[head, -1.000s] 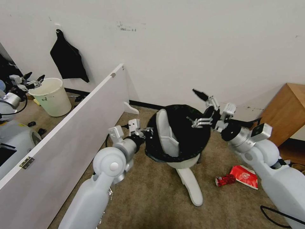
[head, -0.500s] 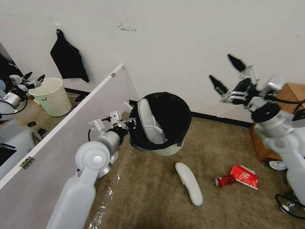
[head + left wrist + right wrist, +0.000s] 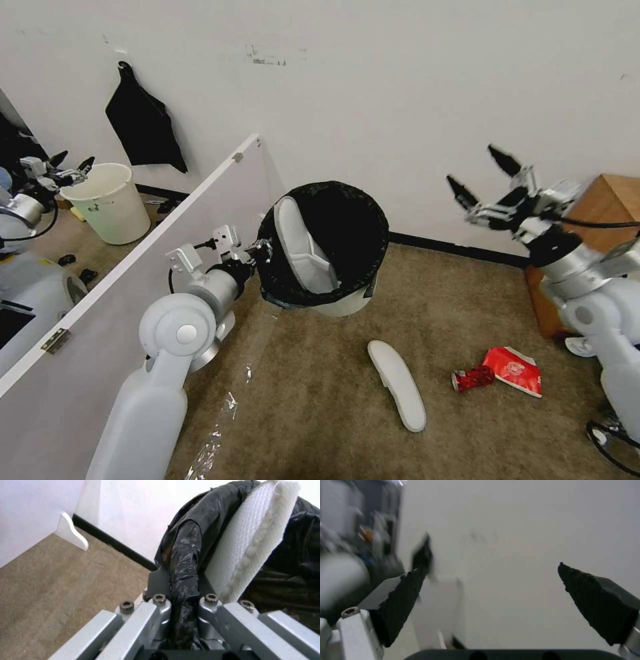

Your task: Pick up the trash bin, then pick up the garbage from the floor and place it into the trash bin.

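Clamped in the left gripper (image 3: 262,251) by its bag-lined rim, one trash bin (image 3: 327,247) hangs tilted above the floor (image 3: 320,400) with one white slipper (image 3: 300,250) inside. Off to its right, the right gripper (image 3: 485,179) hovers empty, fingers spread. Below them lie one more slipper (image 3: 398,383), one red can (image 3: 473,378) and one red cup (image 3: 513,370).

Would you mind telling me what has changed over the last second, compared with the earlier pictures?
The left gripper, still shut on the rim, swung the trash bin up and to the robot's left, the slipper inside going along. The right gripper, open, drew away from the bin to the right. The floor slipper, crushed can and red cup stayed put.
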